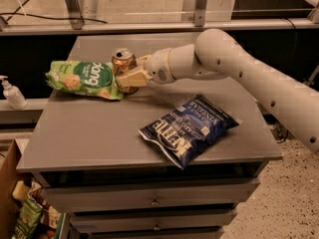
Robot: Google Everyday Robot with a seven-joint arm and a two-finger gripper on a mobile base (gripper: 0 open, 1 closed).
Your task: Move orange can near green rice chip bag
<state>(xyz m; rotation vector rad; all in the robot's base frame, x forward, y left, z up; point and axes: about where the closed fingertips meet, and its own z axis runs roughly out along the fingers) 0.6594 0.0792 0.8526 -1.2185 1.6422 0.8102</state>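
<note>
The orange can (122, 62) stands upright on the grey cabinet top (89, 133), at the right end of the green rice chip bag (84, 78) and touching or almost touching it. The bag lies flat at the far left of the top. My gripper (128, 78) reaches in from the right on the white arm (234, 63) and is opening around the can's lower body. Its near finger crosses the front of the can and the far finger is hidden behind it.
A dark blue Kettle chip bag (189, 128) lies near the front right of the top. A soap pump bottle (12, 93) stands on a ledge at the left. Drawers sit below the top, and a box with packets (25, 218) is on the floor at the lower left.
</note>
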